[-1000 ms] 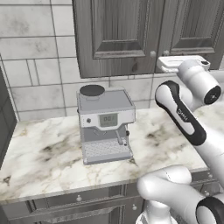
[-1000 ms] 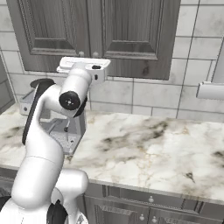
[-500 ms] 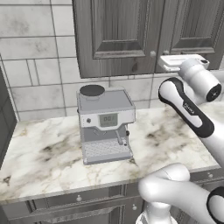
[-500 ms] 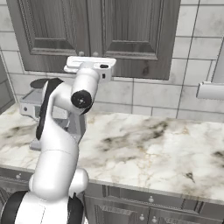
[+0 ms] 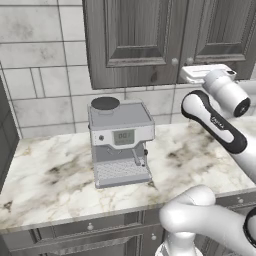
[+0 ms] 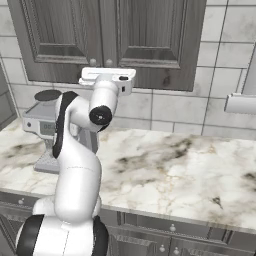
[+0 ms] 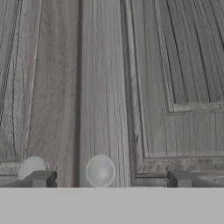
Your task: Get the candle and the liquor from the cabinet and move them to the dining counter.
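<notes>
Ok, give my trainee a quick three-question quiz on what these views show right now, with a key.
1. True or false: the cabinet doors are shut.
2. In the hand view, which knob sits between the fingertips of the gripper: the right knob or the left knob?
3. What machine stands on the worktop below the cabinet: A) toaster, B) coffee machine, C) kettle?

Key:
1. True; both doors are closed, so the candle and bottle are hidden.
2. The right knob; the left one sits by the left fingertip. The jaws are open.
3. B.
</notes>
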Motion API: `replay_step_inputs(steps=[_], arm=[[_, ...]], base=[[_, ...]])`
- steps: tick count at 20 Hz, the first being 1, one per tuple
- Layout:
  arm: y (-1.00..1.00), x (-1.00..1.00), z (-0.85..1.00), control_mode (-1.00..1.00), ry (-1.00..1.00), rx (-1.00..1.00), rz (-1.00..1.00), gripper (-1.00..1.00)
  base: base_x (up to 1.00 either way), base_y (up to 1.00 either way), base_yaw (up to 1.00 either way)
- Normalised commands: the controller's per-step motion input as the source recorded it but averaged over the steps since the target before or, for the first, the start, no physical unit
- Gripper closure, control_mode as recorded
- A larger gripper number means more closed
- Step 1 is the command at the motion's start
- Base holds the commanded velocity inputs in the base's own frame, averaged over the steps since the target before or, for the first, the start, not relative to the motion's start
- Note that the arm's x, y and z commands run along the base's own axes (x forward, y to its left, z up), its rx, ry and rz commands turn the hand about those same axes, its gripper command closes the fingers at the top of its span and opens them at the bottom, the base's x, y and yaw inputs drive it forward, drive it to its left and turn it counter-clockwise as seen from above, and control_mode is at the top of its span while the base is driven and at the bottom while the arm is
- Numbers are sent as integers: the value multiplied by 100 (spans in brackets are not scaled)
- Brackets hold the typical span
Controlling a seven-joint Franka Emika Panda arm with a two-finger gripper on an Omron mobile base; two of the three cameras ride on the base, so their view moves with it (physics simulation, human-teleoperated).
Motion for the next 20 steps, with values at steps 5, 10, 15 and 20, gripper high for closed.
replay_step_inputs(steps=[5,10,15,20], arm=[[5,28,-2,-100,0,0,0,-100],[6,26,0,-100,0,0,0,-100],[0,12,0,-100,0,0,0,-100],[4,7,0,-100,0,0,0,100]], base=[[0,0,0],[0,0,0],[0,0,0],[0,0,0]])
